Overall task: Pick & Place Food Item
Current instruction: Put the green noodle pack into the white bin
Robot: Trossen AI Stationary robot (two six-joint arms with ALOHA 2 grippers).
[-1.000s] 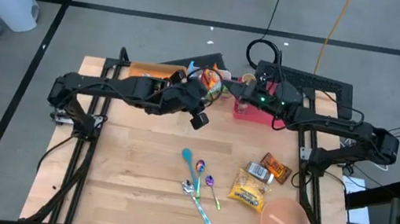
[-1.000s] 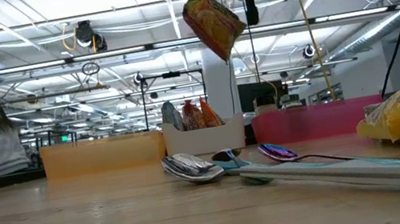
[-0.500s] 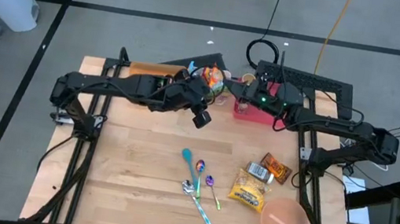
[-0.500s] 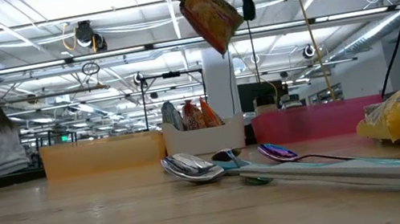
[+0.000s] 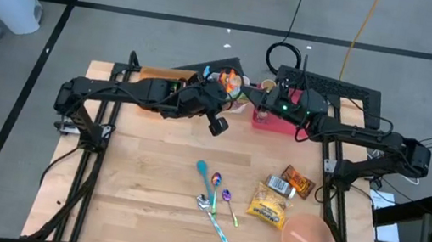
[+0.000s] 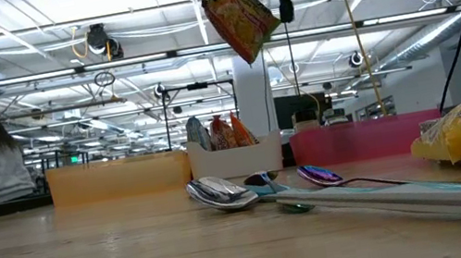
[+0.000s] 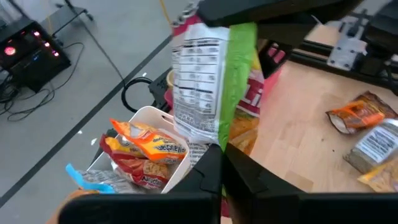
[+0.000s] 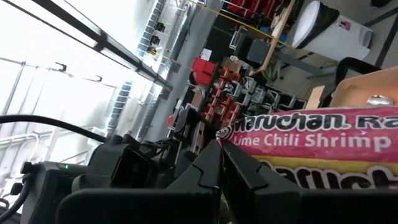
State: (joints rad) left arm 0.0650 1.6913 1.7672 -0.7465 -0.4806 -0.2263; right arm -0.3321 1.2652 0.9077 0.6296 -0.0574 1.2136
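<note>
A ramen packet [image 6: 239, 19], pink and orange with a green stripe, hangs high between both grippers above the far middle of the table. It also shows in the high view [image 5: 227, 78], the left wrist view [image 7: 208, 87] and the right wrist view [image 8: 311, 140]. My left gripper [image 5: 218, 94] comes from the left and is shut on it. My right gripper [image 5: 245, 95] comes from the right and is shut on it too. Below stands a white bin [image 7: 155, 115] holding other snack packets. My left gripper pinches the packet's narrow end edge [image 7: 214, 142] between its two fingers, seen from the printed back side. The packet stretches away from the fingers, lifted clear of the table and the bin. My right gripper pinches the packet at the edge beside the brand lettering [image 8: 227, 142] between its two fingers. The packet is lifted clear and tilted in the low view.
An orange bin [image 5: 159, 74] and a pink bin [image 5: 276, 123] flank the white bin at the far edge. Spoons [image 5: 214, 194] lie mid-table. A yellow ramen pack [image 5: 269, 205], small snack packs [image 5: 291, 182] and a pink bowl [image 5: 305, 240] lie near right.
The packet has risen a little and shifted toward the table's far edge, staying tilted between the two grippers. My left gripper has moved slightly toward the far edge with it.
</note>
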